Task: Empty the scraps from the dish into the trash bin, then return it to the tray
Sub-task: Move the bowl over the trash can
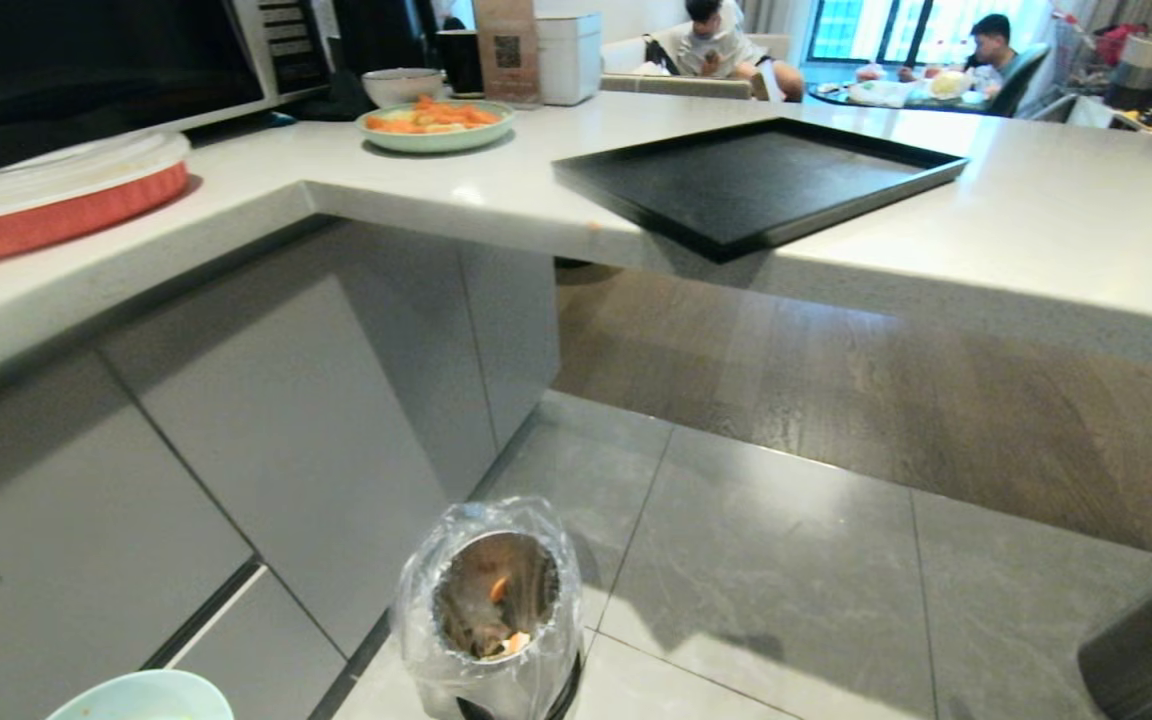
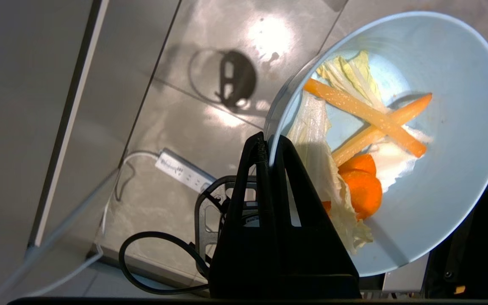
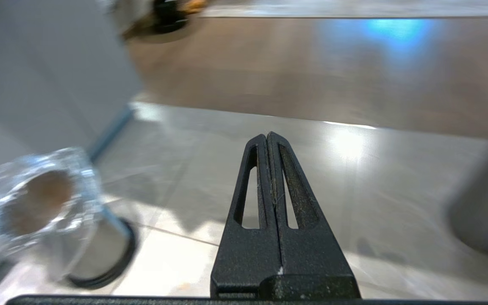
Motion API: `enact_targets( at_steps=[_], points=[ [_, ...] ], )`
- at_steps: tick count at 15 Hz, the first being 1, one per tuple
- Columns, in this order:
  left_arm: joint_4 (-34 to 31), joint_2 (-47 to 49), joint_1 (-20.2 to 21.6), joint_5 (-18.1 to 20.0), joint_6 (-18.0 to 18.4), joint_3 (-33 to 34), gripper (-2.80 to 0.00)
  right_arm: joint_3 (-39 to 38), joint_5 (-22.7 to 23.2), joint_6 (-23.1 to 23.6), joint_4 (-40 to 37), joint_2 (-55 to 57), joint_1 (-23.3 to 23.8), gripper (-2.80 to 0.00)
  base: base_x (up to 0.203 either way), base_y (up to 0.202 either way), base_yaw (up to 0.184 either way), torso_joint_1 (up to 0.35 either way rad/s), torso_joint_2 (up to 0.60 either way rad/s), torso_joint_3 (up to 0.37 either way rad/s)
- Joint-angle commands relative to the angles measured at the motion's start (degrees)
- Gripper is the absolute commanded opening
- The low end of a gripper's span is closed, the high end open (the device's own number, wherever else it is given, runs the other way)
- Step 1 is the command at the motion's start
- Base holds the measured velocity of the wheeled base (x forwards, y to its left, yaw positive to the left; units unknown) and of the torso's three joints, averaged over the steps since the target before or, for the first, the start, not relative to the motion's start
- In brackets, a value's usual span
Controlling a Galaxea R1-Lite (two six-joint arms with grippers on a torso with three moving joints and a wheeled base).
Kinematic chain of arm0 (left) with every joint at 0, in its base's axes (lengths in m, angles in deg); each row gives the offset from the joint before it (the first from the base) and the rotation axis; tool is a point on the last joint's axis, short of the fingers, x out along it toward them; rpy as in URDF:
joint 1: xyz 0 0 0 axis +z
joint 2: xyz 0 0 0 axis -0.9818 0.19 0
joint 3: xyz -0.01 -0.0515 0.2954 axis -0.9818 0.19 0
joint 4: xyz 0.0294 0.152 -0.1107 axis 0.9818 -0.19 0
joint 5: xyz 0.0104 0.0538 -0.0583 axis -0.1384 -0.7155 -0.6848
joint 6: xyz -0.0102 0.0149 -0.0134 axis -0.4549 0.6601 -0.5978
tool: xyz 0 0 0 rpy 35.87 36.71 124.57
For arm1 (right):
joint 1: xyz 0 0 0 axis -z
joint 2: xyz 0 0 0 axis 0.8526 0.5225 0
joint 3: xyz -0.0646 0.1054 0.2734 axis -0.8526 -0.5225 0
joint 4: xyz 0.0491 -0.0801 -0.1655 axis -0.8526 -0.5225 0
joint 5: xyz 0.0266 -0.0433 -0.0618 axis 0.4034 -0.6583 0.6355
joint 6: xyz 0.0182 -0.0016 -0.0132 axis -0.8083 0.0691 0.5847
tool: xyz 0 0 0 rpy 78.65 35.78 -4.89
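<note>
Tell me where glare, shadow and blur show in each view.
Left wrist view: bright glare patches on the floor tiles, with a round dark shadow beside them; the dish is sharp. Right wrist view: the trash bin is smeared and blurry. Head view: the tray looks skewed by lens distortion.

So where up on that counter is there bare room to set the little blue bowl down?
The black tray is bare, and so is the counter to its right. Between the tray and the green plate of carrots lies another open strip. The back left, by the microwave, is crowded.
</note>
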Motion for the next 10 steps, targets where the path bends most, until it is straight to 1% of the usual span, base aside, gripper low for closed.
enact_targets(
  at_steps=[1, 3, 4, 10],
  points=[
    [-0.3, 0.1, 0.0, 0.1, 0.0, 0.4, -2.8, 0.0, 0.0, 0.0, 0.0, 0.0, 0.0, -2.8, 0.001, -0.009, 0.17, 0.001, 0.01, 0.004],
    [-0.2, 0.1, 0.0, 0.0, 0.0, 0.5, -2.8, 0.0, 0.0, 0.0, 0.0, 0.1, 0.0, -2.8, 0.0, -0.007, 0.138, -0.001, 0.0, 0.002],
    [-0.2, 0.1, 0.0, -0.2, 0.0, 0.5, -2.8, 0.0, 0.0, 0.0, 0.0, 0.1, 0.0, -2.8, 0.0, 0.0, 0.075, -0.002, 0.0, 0.002],
    [-0.1, 0.1, 0.1, -0.1, -0.1, 0.0, -2.8, 0.0, 0.0, 0.0, 0.0, 0.1, 0.0, -2.8, 0.0, 0.0, 0.0, 0.0, 0.0, 0.0]
  ],
)
